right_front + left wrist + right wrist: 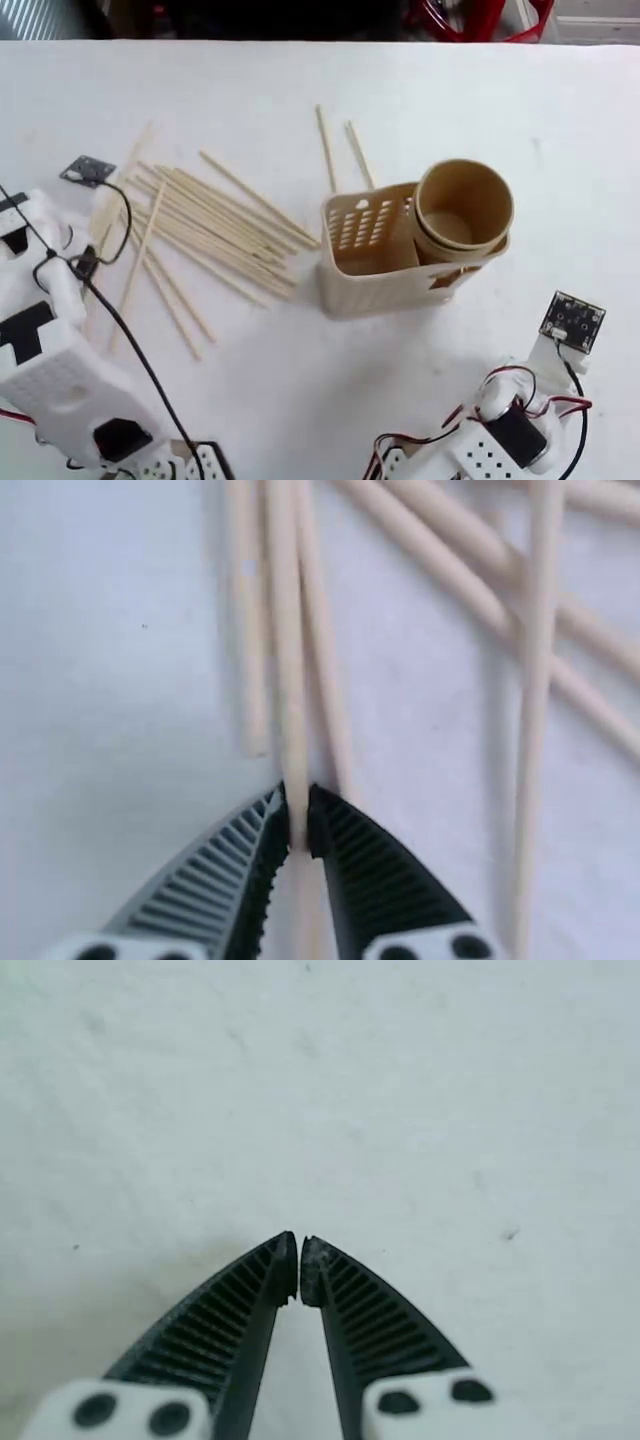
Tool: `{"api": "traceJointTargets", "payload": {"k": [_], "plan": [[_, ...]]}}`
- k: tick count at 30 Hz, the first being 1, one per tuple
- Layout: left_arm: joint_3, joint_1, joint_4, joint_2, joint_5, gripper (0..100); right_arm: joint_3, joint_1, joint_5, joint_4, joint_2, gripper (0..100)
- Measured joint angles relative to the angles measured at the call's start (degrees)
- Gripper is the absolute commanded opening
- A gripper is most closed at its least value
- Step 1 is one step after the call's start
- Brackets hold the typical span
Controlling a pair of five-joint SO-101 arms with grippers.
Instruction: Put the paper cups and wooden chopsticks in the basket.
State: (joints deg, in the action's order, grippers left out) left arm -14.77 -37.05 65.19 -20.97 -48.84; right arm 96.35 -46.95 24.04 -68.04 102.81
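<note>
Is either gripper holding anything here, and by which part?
The left gripper pinches one chopstick partway along its shaft. The right gripper is shut on nothing.

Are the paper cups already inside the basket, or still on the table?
Inside. In the high view the stacked paper cups stand upright, mouths up, in one end compartment of the basket.

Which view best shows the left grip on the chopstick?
Left wrist view: the left gripper pinches one chopstick between its fingers, close up. High view gives the pile, with the left arm covering that end. Right wrist view faces the table beyond the shut right gripper.
</note>
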Motion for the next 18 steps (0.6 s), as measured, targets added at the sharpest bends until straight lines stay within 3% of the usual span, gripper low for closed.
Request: {"api": "traceJointTargets", "payload": {"k": [11, 18], "plan": [[2.37, 4.13, 4.92, -0.79, 3.16, 2, 0.0, 0.0, 0.0, 0.0, 0.0, 1.9], [17.93, 6.59, 15.12, -1.05, 8.7, 2, 0.0, 0.0, 0.0, 0.0, 0.0, 1.9]]}}
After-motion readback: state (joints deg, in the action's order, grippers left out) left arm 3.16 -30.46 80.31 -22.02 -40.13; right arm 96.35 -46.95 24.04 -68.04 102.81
